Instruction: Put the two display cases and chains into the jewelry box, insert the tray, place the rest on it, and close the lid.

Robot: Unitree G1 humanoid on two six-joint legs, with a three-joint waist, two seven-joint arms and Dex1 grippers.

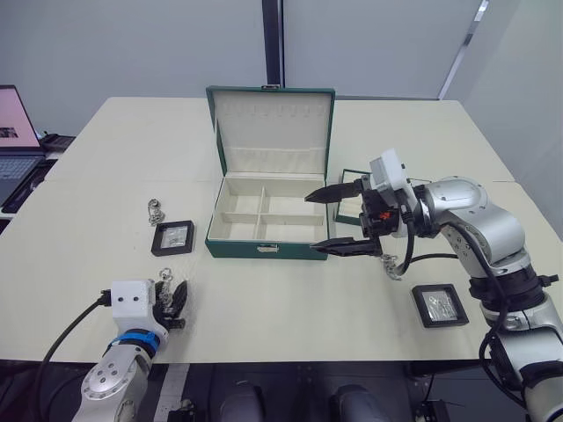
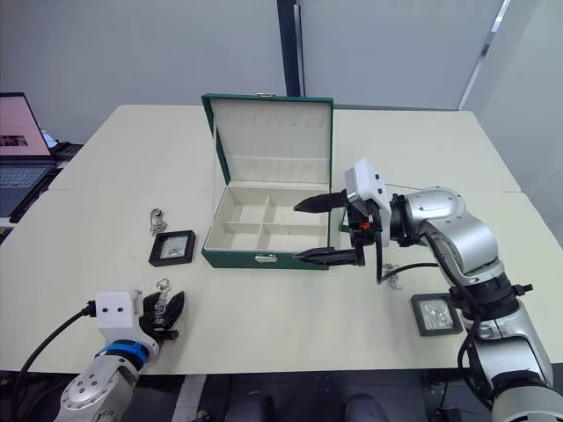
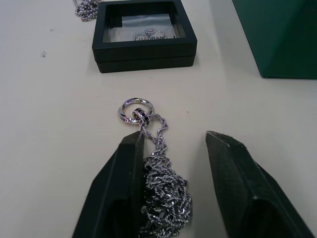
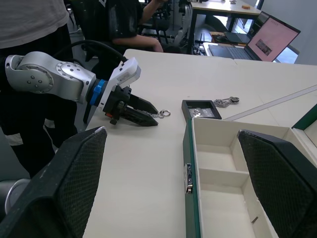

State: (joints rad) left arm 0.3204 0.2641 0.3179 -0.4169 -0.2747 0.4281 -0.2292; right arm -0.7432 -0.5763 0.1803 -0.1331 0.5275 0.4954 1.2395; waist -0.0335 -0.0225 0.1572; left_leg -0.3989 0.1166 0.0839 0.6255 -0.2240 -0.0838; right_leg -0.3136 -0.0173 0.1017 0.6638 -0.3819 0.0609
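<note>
Showing two display cases (image 1: 172, 237) (image 1: 440, 305), three chains (image 1: 156, 211) (image 3: 161, 191)

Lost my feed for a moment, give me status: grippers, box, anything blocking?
Left gripper open around a chain on the table. Right gripper open, empty, at the jewelry box front corner. Lid up, compartments empty. Nothing blocking.

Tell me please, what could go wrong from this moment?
1. The chain lies bunched against one finger of the open left end effector, with its ring trailing ahead on the table. A close may catch only part of it, so it could slip out.
2. The right end effector hangs open at the right front corner of the jewelry box. A careless move could knock the box or its upright lid.
</note>
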